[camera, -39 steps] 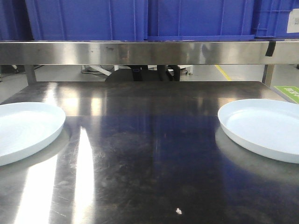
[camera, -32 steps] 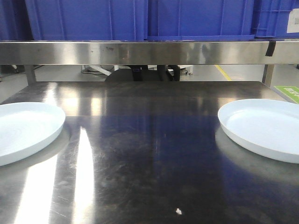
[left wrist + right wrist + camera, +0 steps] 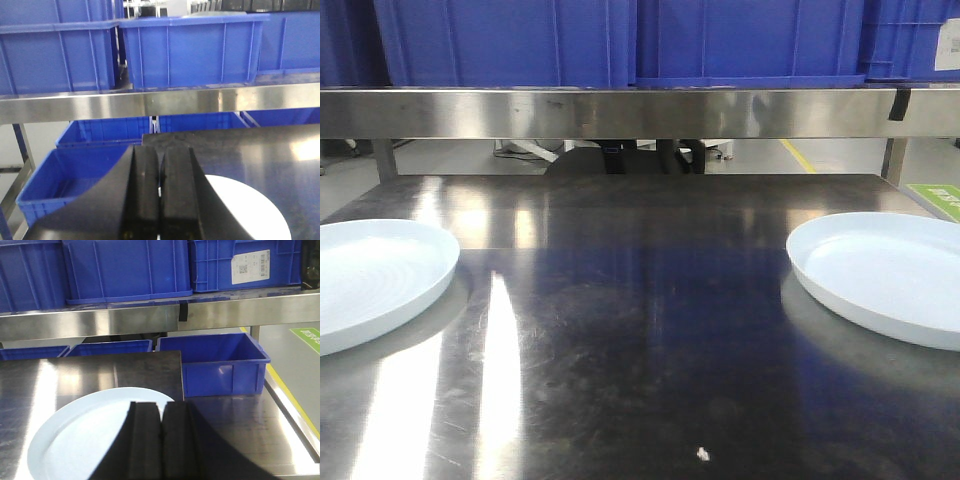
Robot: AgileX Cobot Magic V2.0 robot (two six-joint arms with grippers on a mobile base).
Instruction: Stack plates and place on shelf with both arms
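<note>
Plates lay well apart on the tabletop (image 3: 640, 330), one to each arm. The left gripper (image 3: 160, 197) had its fingers pressed together on nothing. Outward from it, the left plate (image 3: 380, 275) lay just ahead and off to its right in the wrist view, the near rim hidden behind the fingers. The right gripper (image 3: 161, 440) was likewise closed and empty. The right plate (image 3: 885, 275) lay beneath it and to its left, with only the near edge covered. Each arm was plainly nearer its own plate. Both plates were round, so neither had a long axis to line up with. The coming move probably called for each gripper to spread first, then shift inward to a rim. Farther out, the shelf (image 3: 640, 112) ran across the back above the tabletop, carrying blue crates (image 3: 510, 40).
</note>
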